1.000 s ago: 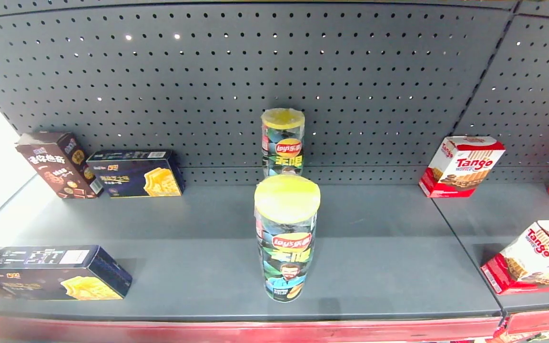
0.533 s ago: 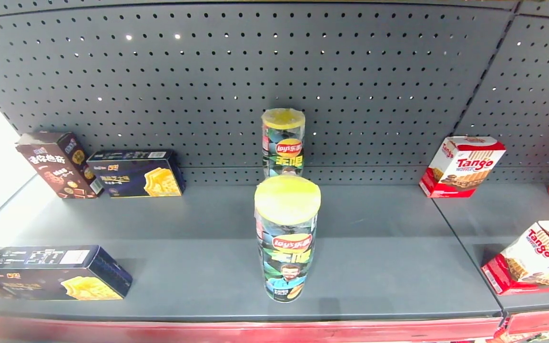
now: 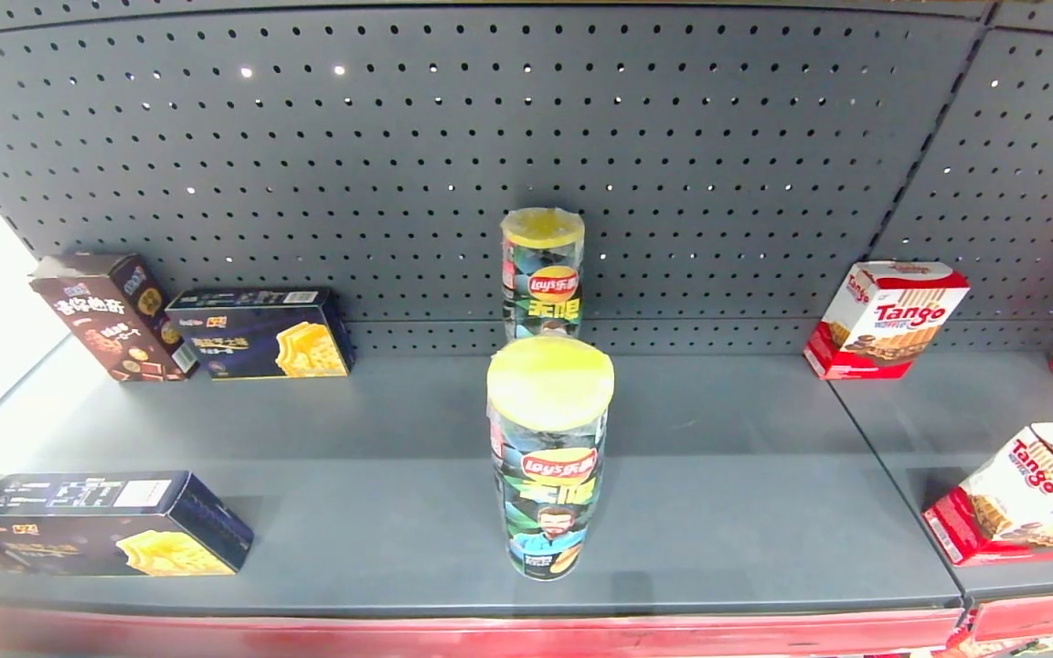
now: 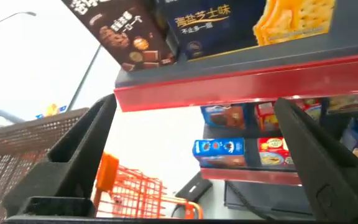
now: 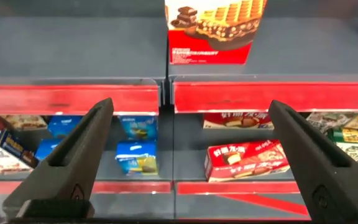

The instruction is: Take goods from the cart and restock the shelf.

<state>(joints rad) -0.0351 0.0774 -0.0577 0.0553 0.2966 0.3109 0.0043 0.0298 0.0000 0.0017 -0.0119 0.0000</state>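
Observation:
Two chip cans with yellow lids stand on the grey shelf [image 3: 728,493]: the front can [image 3: 548,457] near the middle and the back can [image 3: 542,272] against the pegboard. My left gripper [image 4: 194,102] is open and holds nothing; it sits below the shelf's red front edge [image 4: 247,84], under the dark snack boxes [image 4: 229,25]. The brown mesh cart [image 4: 17,149] is beside it. My right gripper [image 5: 191,104] is open too, with nothing in it, facing the red edge [image 5: 272,96] below a red-and-white wafer box [image 5: 213,31].
Dark boxes stand at the shelf's back left [image 3: 257,332] and front left [image 3: 106,523]. Wafer boxes sit at the right, one at the back [image 3: 888,318] and one at the front [image 3: 1029,493]. An orange basket [image 4: 135,186] is beyond the cart. Lower shelves hold several packs [image 5: 241,158].

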